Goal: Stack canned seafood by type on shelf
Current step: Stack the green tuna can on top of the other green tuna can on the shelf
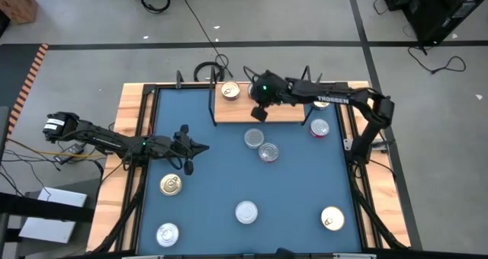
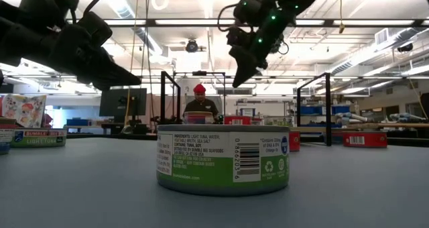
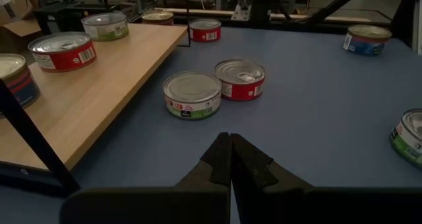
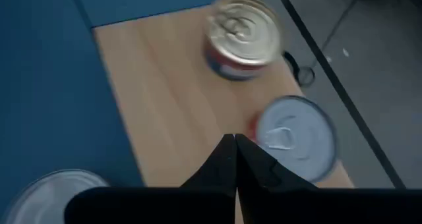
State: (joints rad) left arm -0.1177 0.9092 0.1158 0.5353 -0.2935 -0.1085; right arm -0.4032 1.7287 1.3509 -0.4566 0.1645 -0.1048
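The right gripper (image 1: 259, 113) hangs over the shelf (image 1: 286, 113), fingers pressed together and holding nothing; the left gripper (image 1: 200, 147), likewise closed and empty, waits over the blue table (image 1: 213, 198). A gold-lidded tin (image 4: 242, 28) and a silver-lidded tin (image 4: 295, 136) sit on the shelf, other tins scattered below (sides hard to read from above). Descending with shut fingers would likely shove a tin off the board's edge.

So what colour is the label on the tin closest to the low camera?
Green and white tin, clearest in the low view.
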